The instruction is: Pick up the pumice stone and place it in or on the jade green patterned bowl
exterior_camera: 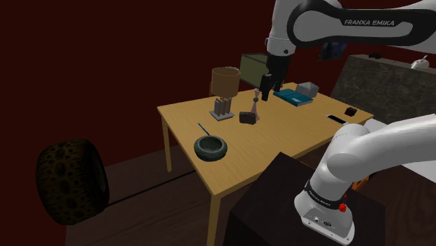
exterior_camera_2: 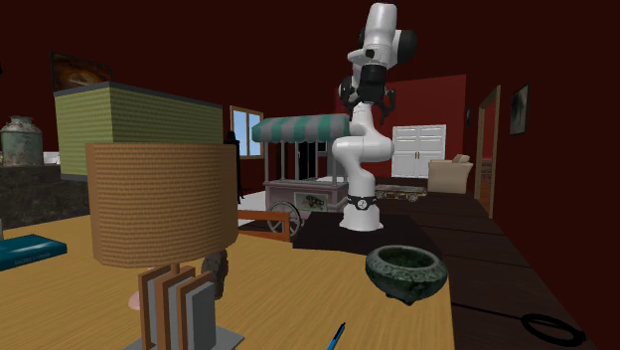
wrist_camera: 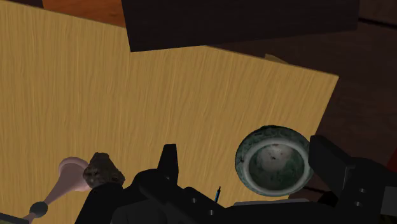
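The pumice stone is a small dark lump near the middle of the wooden table, beside a pink spoon-like object. The dark green patterned bowl stands near the table edge at the shoulder view's left; it is empty. My gripper hangs well above the table, a little beyond the stone. In the wrist view the gripper is open and holds nothing; the bowl appears far below between the fingers, and the stone lies outside one finger. The bowl also shows near the table edge.
A brown woven cylinder and a small rack stand behind the stone. A blue pen lies by the bowl. A teal book, a grey box and a green box sit at the far side. A round dark pouf rests on the floor.
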{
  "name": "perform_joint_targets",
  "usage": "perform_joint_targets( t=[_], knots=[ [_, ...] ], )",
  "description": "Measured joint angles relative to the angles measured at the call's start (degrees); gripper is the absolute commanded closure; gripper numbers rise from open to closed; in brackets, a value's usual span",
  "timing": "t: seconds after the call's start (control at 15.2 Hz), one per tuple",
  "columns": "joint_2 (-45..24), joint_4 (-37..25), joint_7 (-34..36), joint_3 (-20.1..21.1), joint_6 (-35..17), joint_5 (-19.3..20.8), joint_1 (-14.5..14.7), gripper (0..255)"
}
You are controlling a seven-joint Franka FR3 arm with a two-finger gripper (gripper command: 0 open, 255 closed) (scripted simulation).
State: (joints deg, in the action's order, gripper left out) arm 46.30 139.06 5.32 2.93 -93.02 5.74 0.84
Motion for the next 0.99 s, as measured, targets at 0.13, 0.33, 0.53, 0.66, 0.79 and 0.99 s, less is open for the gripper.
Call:
perform_joint_targets(
  t=[0.13,0.33,0.53,0.66,0.79,0.99],
  knots=[
    [-0.18,0.44,-0.37,-0.4,-0.7,0.29,-0.15,0],
    [-2.69,1.84,-2.62,-2.88,-5.16,2.06,-1.18,0],
    [-5.16,4.12,-5.1,-5.73,-10.56,4.0,-2.37,0],
    [-6.85,5.26,-6.73,-7.58,-13.91,5.17,-3.14,0],
    [-10.16,5.1,-8.33,-9.48,-17.59,6.2,-3.82,0],
    [-14.45,5.09,-10.59,-12.06,-22.63,7.34,-4.65,0]
  ],
)
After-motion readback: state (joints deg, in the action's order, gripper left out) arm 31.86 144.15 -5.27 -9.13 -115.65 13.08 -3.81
